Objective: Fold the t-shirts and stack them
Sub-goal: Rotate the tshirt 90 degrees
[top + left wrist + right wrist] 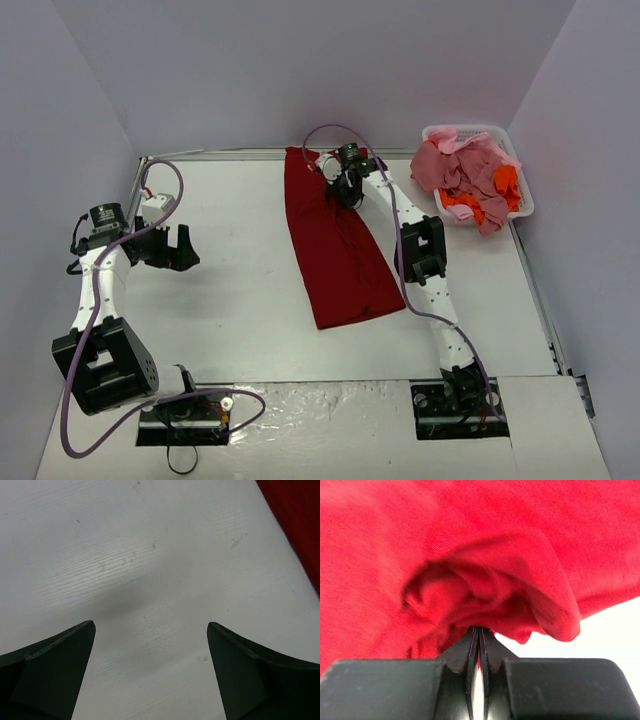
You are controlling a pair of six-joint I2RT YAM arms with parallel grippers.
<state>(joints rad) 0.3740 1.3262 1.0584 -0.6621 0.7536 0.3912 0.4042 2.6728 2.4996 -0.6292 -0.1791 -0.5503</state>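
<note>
A large dark red t-shirt (338,250) lies folded into a long strip down the middle of the table, running from the back edge toward the front. My right gripper (333,185) is at its far end, shut on a bunched fold of the red cloth (485,600), which is lifted a little off the table. My left gripper (182,248) hovers open over bare table at the left, well clear of the shirt; only a red edge (300,520) shows at the upper right of its wrist view. Pink, salmon and orange t-shirts (470,180) fill the basket.
A white plastic basket (523,205) stands at the back right corner. Pale walls close in the table at the back and on both sides. The right arm stretches along the shirt's right side.
</note>
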